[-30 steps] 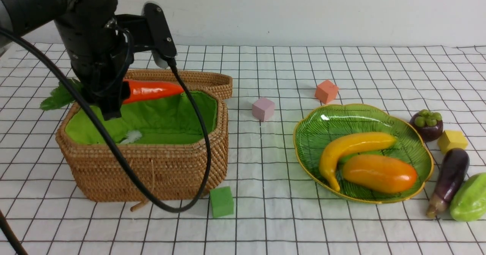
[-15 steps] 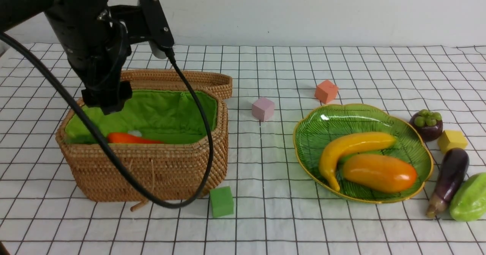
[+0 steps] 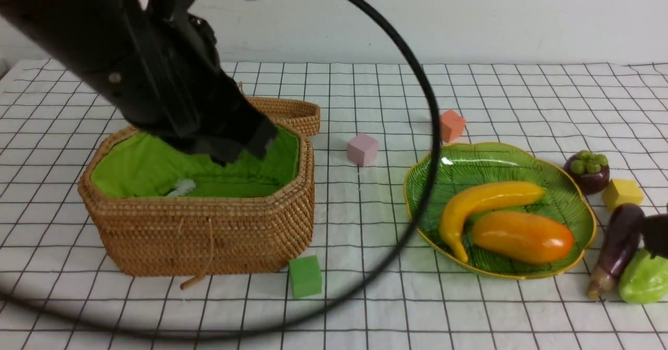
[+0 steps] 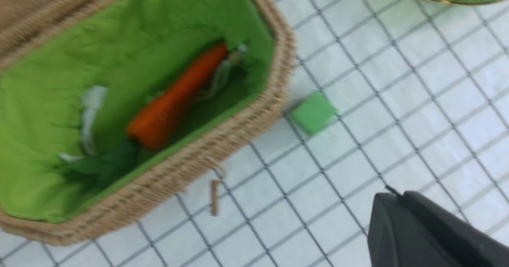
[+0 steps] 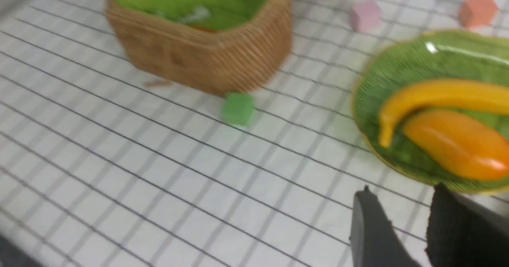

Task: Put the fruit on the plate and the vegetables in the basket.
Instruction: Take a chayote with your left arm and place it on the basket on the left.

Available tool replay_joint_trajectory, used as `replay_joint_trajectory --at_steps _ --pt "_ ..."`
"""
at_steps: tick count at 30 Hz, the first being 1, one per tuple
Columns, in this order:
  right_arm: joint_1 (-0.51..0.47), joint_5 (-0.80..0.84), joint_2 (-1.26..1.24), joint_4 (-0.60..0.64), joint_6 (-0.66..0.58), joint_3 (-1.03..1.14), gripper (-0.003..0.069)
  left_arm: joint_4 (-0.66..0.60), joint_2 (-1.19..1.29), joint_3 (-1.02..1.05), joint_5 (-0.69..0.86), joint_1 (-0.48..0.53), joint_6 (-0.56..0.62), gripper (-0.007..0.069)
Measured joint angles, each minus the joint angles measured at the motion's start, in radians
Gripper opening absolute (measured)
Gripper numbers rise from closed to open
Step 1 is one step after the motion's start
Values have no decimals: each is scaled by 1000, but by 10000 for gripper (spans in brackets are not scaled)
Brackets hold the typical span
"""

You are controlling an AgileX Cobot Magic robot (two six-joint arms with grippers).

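The carrot (image 4: 175,98) lies loose on the green lining inside the basket (image 3: 198,225); the front view hides it behind the wicker wall. My left gripper (image 4: 391,195) is shut and empty, above the cloth beside the basket. On the plate (image 3: 422,175) rest the banana (image 3: 485,198) and the mango (image 3: 522,238). The mangosteen (image 3: 587,170), the eggplant (image 3: 616,245) and the pale-green piece (image 3: 644,282) sit on the cloth to its right. My right gripper (image 5: 403,191) is open and empty near the plate's front rim, and shows dark at the front view's right edge.
Small cubes lie about: green (image 3: 305,276) before the basket, pink (image 3: 361,149) between basket and plate, orange behind the plate, yellow (image 3: 621,192) beside the mangosteen. The left arm's cable (image 3: 428,146) loops across the middle. The basket's lid (image 3: 287,111) lies open behind it.
The left gripper let go of the carrot, which dropped into the basket. It then shut, and the arm swung up and right. The right gripper came into the front view.
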Motion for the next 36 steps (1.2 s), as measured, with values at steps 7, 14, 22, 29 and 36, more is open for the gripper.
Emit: replay_joint_trajectory --at_steps 7,14,22,29,36 --pt "-95 141 166 -282 221 3 238 24 -284 332 -132 -281 -177 -13" --pt "-505 52 337 -5 35 3 238 65 -553 555 -338 -344 -265 -13" --pt "-956 -101 606 463 -209 3 264 116 -706 620 -478 -344 -271 -13" --pt "-1092 -296 794 650 -316 3 416 117 -716 622 -502 -346 -271 -13" --pt "-1094 -397 975 657 -348 -27 507 118 -716 623 -500 -346 -271 -13"
